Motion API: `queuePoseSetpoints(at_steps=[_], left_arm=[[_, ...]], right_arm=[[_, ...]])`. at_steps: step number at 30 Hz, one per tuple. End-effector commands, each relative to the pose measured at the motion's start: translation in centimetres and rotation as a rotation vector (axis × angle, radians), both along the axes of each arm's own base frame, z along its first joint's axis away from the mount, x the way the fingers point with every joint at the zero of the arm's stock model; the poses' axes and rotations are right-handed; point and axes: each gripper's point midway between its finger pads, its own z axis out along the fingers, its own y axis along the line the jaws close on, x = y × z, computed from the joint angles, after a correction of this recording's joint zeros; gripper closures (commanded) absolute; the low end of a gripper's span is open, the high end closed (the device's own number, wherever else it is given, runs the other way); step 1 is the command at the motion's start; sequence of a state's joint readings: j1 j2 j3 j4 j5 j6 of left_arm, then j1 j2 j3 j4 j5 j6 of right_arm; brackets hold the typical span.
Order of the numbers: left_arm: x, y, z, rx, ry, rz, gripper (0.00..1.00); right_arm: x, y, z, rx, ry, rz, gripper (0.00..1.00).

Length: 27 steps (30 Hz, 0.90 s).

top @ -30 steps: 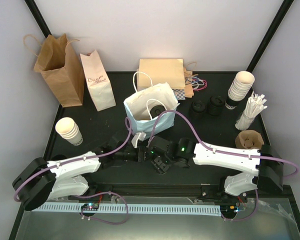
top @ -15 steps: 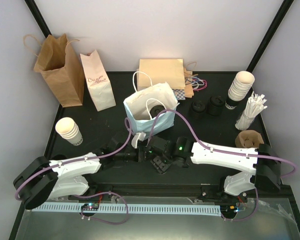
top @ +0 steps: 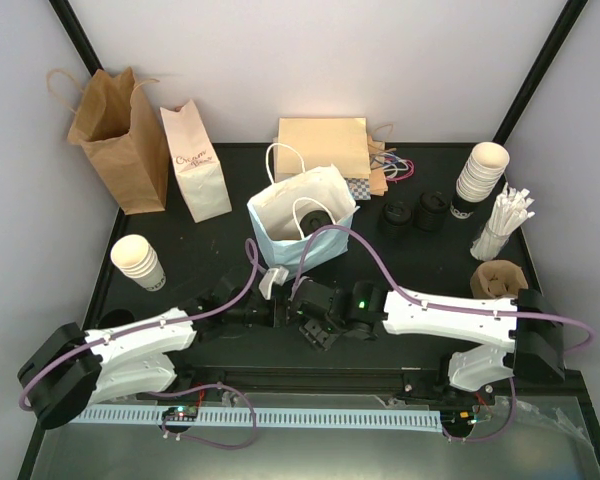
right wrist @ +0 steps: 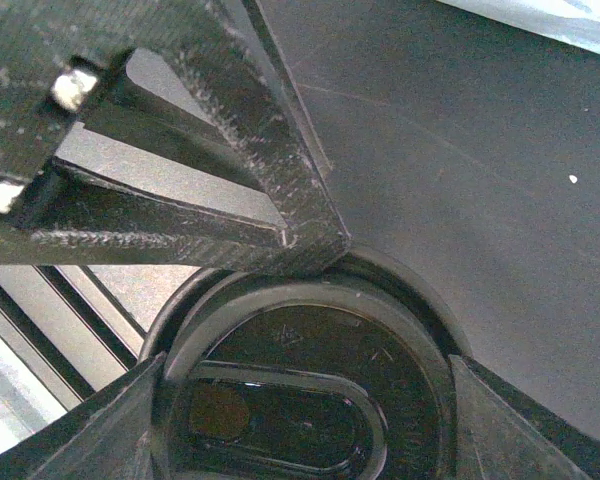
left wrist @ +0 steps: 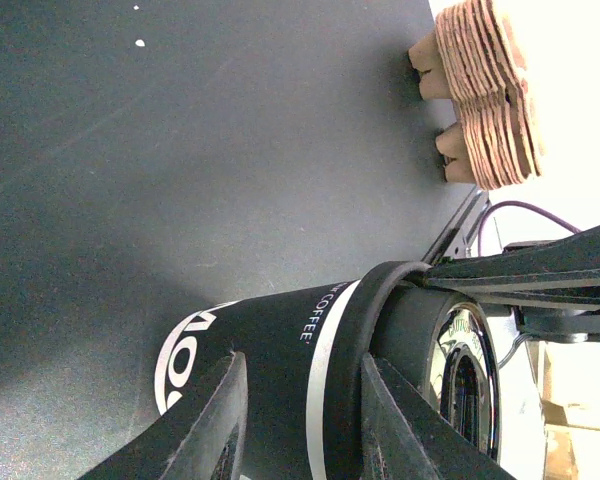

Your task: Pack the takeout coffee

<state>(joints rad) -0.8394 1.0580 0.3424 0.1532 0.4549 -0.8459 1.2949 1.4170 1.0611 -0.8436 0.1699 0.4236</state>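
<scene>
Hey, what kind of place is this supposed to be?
Probably a mock coffee-shop takeout counter set up for robot practice. The signs are the stacked paper cups, loose black lids, paper bags and a lidded takeout coffee.

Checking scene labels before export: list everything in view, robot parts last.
takeout coffee: 1, black lid, front centre between the grippers
open bag: 1, pale blue-white, centre, behind the coffee
brown bag: 1, brown, back left
printed bag: 1, white, right of the brown bag
flat bag: 1 seen, tan, back centre
cup stacks: 2, cream, left edge and back right
lid stacks: 2, black, right of the open bag
wrapped straws: 1 bunch, white, right edge
cardboard sleeves: 1 stack, brown, front right
left gripper: 1, black, astride the coffee, grip unclear
right gripper: 1, black, closed on the coffee's lid
</scene>
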Motion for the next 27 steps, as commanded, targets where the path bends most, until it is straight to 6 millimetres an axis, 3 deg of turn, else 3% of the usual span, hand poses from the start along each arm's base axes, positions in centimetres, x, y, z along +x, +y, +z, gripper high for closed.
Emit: queuePoseSetpoints(at_steps=[1, 13, 27], left_arm=[[-2.6, 0.4, -2.6, 0.077, 0.119, -0.077, 0.66], [-1.9, -1.4, 0.0, -0.038, 0.055, -0.111, 0.60], [-1.3, -2.3, 0.0, -0.046, 0.047, -0.125, 0.56]], right_arm=[[-5.8, -1.1, -4.9, -0.099, 0.226, 0.166, 0.35], [-6.6, -0.7, -4.7, -0.074, 0.246, 0.207, 0.35], [-6.7, -0.6, -4.8, -0.070, 0.252, 0.216, 0.35]])
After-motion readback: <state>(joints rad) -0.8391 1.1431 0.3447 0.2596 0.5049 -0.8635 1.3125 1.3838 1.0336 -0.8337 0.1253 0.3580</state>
